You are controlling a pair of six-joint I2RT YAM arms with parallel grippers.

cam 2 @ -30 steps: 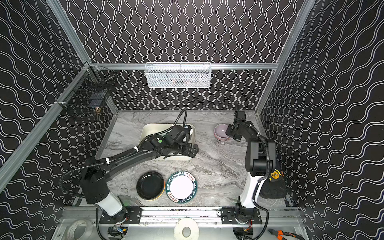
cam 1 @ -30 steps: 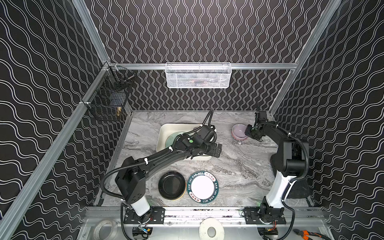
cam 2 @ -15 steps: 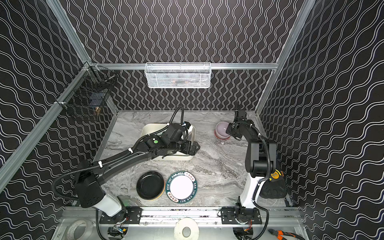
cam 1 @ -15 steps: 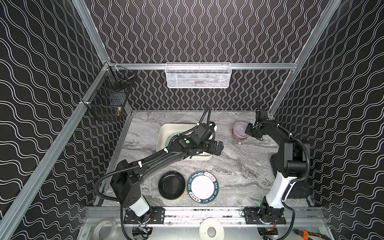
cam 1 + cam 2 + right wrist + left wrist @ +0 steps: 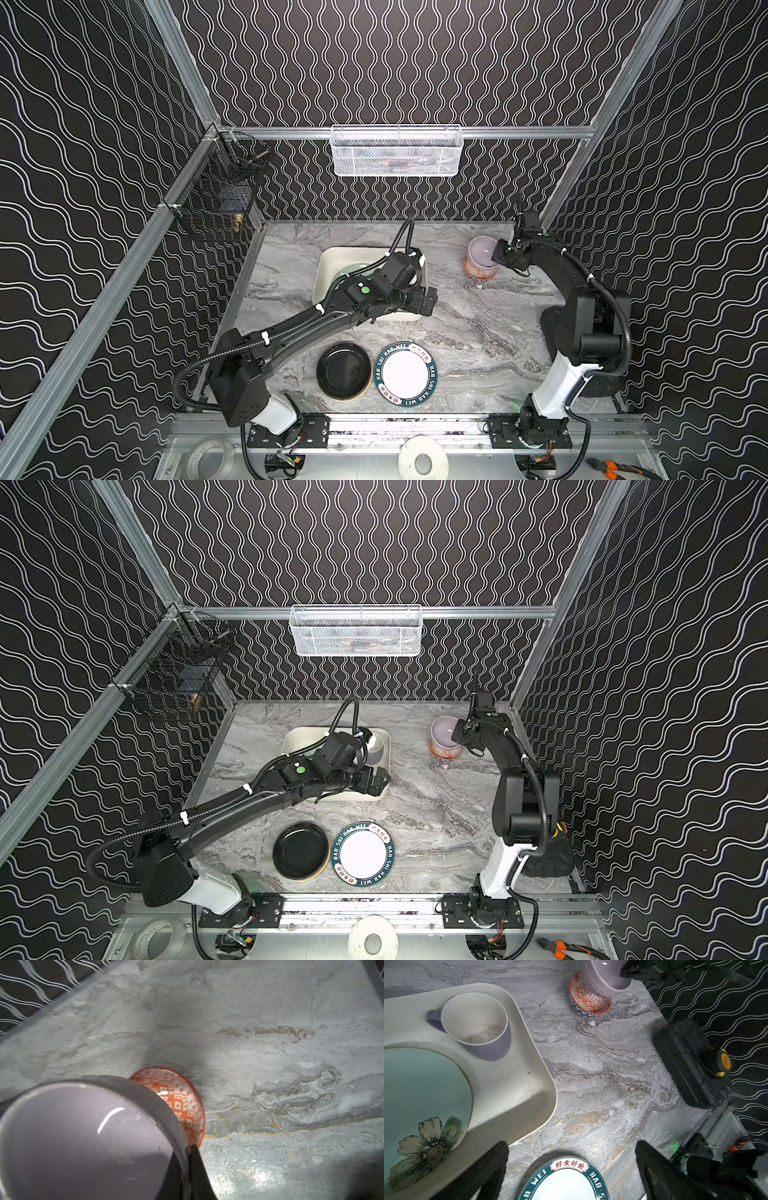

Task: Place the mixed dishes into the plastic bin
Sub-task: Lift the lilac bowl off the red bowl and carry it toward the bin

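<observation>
Your right gripper (image 5: pixel 186 1164) is clamped on the rim of the lavender bowl (image 5: pixel 83 1136), with one finger inside the wall and one outside. Your left gripper (image 5: pixel 571 1169) is empty, and its fingers stand wide apart.

Places below use a clock face on the table (image 5: pixel 457 332) as both top views show it, with 12 at the back wall.

1. Plastic bin (image 5: pixel 328 266): it stands near the centre, a little toward 12.
   - It holds two items.
   - The mint-green floral plate (image 5: pixel 421 1088) lies flat on the bin's 9 o'clock side.
   - The lavender mug (image 5: pixel 477 1022) stands upright and empty in the 2 o'clock corner, just beside the plate.
   - The left gripper hovers over the bin's 4 o'clock corner.

2. Orange-patterned bowl (image 5: pixel 588 1001): it stands on the table at 2 o'clock, well apart from the bin.
   - The lavender bowl is held tilted above it, and its base overlaps the orange rim.
   - You cannot tell from these views whether the two bowls touch.
   - Both bowls look empty.

3. At 6 o'clock, outside the bin:
   - The black plate (image 5: pixel 343 370) is there, with an orange edge showing under its near side.
   - The lettered plate (image 5: pixel 405 374), white with a dark-green rim, is just beside it.
   - Both lie flat.

4. White wire-mesh basket (image 5: pixel 397 151): it hangs on the back rail at 12, and its contents are indistinct.

5. Black wire basket (image 5: pixel 216 208): it hangs at 10, and its small dark items are too unclear to name.
</observation>
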